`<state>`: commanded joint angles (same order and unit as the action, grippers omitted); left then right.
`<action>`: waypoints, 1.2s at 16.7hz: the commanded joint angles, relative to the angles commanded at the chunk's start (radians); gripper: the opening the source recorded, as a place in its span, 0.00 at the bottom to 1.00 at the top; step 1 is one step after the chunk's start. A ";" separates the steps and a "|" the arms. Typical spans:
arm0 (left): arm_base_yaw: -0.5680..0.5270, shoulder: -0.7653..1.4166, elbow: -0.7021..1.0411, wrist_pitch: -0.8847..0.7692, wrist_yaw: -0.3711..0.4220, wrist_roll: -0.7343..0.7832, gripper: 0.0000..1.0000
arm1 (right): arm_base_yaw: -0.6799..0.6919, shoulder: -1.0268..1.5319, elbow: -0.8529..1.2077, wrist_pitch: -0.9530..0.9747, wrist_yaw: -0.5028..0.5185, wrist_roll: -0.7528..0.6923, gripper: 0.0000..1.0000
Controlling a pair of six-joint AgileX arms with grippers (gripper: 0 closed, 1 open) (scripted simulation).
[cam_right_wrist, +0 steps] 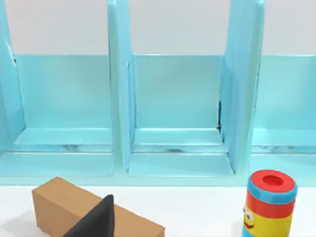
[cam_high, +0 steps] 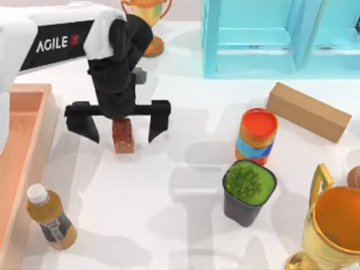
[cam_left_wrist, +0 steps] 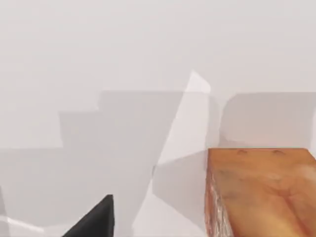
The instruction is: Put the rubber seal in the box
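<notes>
My left gripper (cam_high: 124, 132) hangs over the rubber seal (cam_high: 123, 135), fingers spread wide apart, one on each side of the block, not touching it. Seal stands upright on the white table (cam_high: 185, 214), directly under the gripper. The box (cam_high: 25, 140) sits well off to the gripper's left at the table edge. Juice bottle (cam_high: 50, 218) is near the box. I cannot tell the right gripper's state.

Bright, even light; soft overlapping grey shadows fall across the white table (cam_high: 185, 236); no glare, everything sharp.
</notes>
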<state>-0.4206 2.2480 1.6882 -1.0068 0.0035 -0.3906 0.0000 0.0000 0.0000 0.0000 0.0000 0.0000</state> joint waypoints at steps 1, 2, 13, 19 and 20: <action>0.000 0.004 -0.014 0.015 0.000 0.000 1.00 | 0.000 0.000 0.000 0.000 0.000 0.000 1.00; 0.000 0.006 -0.017 0.019 0.000 0.000 1.00 | 0.000 0.000 0.000 0.000 0.000 0.000 1.00; 0.000 0.006 -0.017 0.019 0.000 0.000 0.40 | 0.000 0.000 0.000 0.000 0.000 0.000 1.00; 0.000 0.006 -0.017 0.019 0.000 0.000 0.00 | 0.000 0.000 0.000 0.000 0.000 0.000 1.00; 0.000 0.006 -0.017 0.019 0.000 0.000 0.00 | 0.000 0.000 0.000 0.000 0.000 0.000 1.00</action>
<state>-0.4209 2.2539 1.6708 -0.9875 0.0035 -0.3908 0.0000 0.0000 0.0000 0.0000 0.0000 0.0000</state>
